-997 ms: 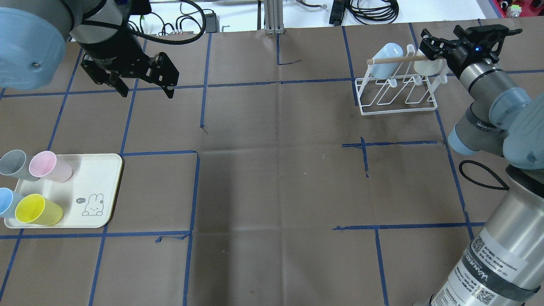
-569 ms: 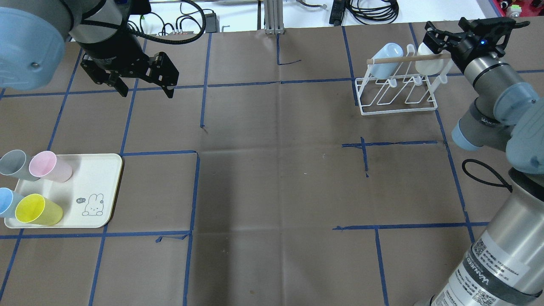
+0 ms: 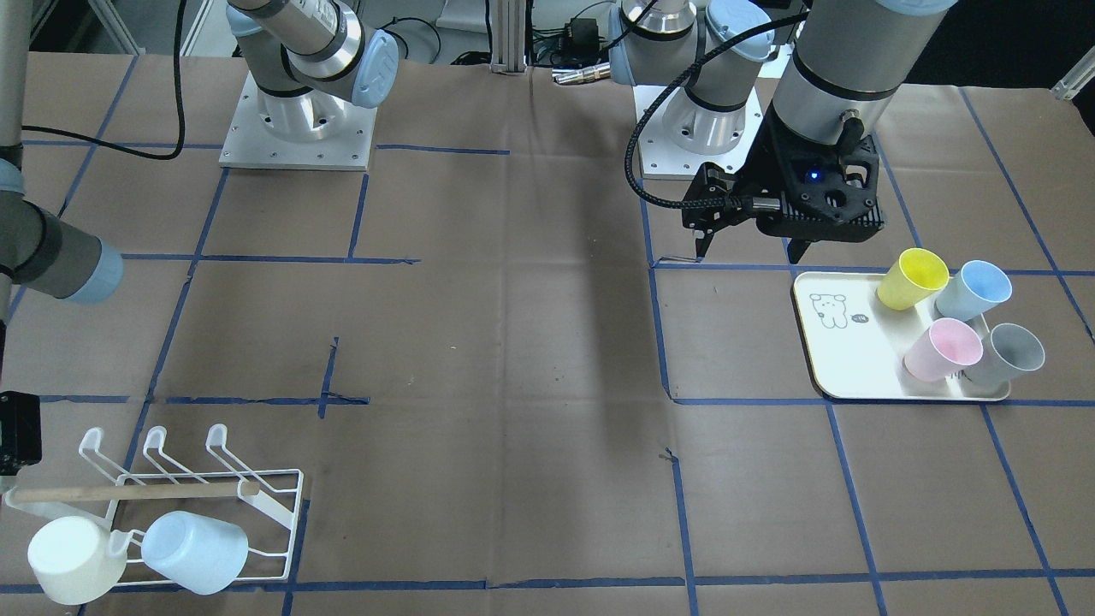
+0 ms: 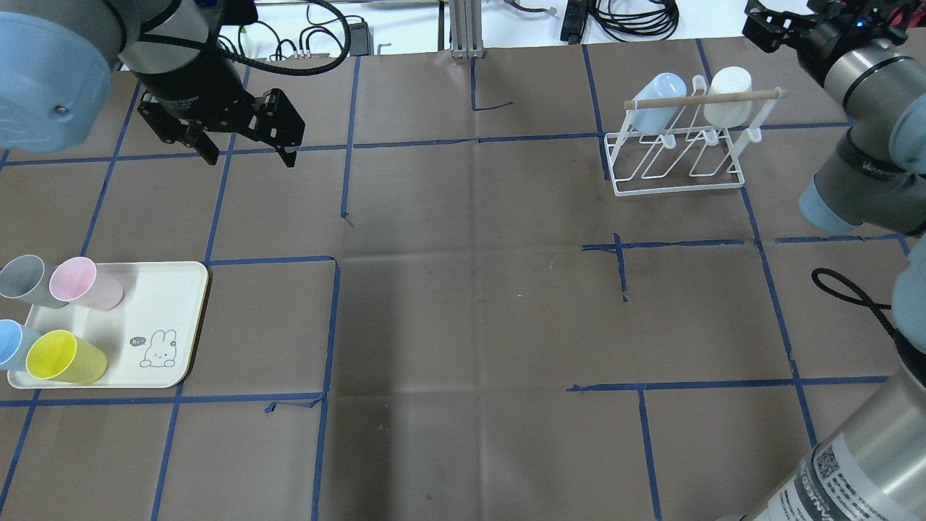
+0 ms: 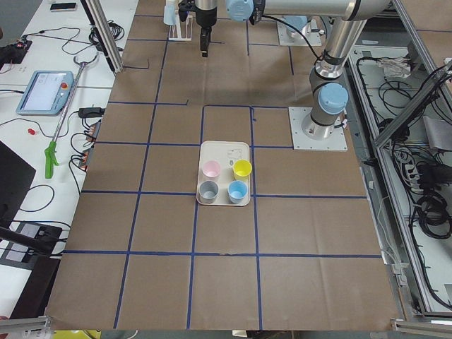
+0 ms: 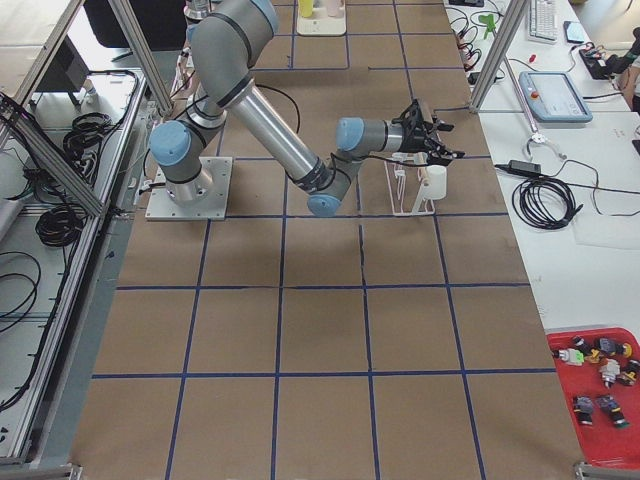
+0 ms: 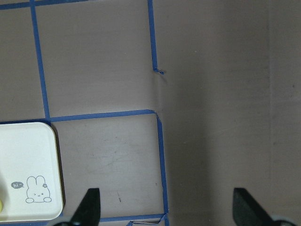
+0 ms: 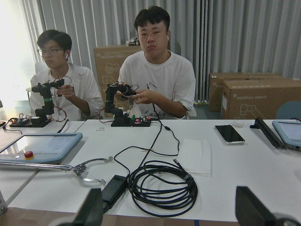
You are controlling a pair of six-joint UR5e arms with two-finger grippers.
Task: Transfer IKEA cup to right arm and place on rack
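Brown taped tabletop (image 4: 463,304) — white rack (image 4: 694,100)

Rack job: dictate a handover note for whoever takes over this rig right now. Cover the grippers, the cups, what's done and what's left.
Left gripper: open and empty, above the bare table near the tray.
Right gripper: open and empty, raised beyond the rack, touching nothing.
Rack: a white cup and a light blue cup hang on it.
Tray: the yellow cup, pink cup, grey cup and blue cup stand on it.
Done: two cups racked.
Left: probably the tray cups. The left gripper picks one and hands it over, and the right gripper racks it.
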